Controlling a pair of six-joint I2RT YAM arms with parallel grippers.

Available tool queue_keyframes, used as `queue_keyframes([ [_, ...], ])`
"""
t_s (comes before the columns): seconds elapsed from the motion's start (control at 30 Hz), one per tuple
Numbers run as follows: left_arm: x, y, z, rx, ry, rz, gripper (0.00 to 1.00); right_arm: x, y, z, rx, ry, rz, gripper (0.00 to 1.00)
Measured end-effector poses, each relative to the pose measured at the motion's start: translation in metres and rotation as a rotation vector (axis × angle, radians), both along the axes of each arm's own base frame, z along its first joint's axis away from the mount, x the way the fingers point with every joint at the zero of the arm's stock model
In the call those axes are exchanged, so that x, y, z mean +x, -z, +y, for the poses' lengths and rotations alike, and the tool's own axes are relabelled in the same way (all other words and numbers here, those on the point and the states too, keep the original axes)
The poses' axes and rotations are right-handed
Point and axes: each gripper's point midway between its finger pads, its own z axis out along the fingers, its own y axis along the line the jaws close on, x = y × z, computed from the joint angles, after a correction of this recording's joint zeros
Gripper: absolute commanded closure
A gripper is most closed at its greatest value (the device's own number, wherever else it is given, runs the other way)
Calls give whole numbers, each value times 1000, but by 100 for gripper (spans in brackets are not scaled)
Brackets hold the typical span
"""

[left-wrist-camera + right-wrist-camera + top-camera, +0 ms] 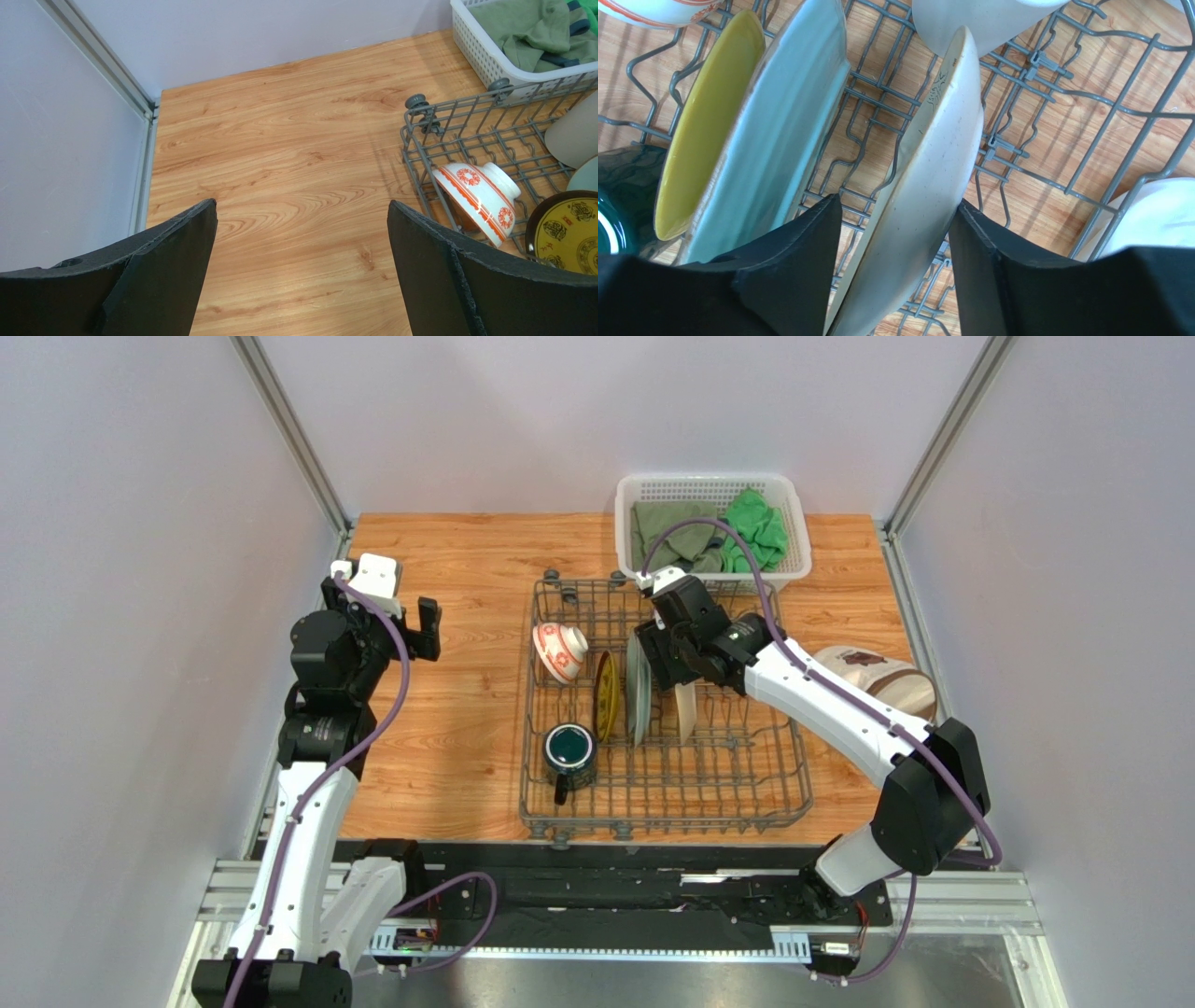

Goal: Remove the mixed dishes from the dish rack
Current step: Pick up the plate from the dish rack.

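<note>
The grey wire dish rack (758,770) holds a red-and-white bowl (560,651), a yellow-and-green plate (605,695), a pale green plate (638,689), a cream plate (685,711) and a dark teal mug (570,752). My right gripper (896,203) is open and straddles the upright cream plate (934,154). Its right finger touches the plate's back; a gap shows at its left finger. A beige cup (976,17) lies just beyond. My left gripper (302,203) is open and empty over bare wood left of the rack (456,122), near the bowl (481,199).
A white mesh basket (634,511) with green cloths stands behind the rack. A beige cap-like fabric thing (877,676) lies right of the rack. Grey walls close in the table on the left, back and right.
</note>
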Motion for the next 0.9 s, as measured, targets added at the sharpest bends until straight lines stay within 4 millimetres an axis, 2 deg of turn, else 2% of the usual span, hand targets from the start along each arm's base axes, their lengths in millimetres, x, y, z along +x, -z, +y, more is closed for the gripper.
queue_keyframes([
  [0.1,0,0,0,0,0,0,1,0,0,1,7,8,-1,56],
  [0.33,0,0,0,0,0,0,1,0,-1,1,14,20,-1,64],
  [0.47,0,0,0,0,0,0,1,0,-2,0,14,26,-1,75],
  [0.9,0,0,0,0,0,0,1,0,-7,-4,-23,48,37,100],
])
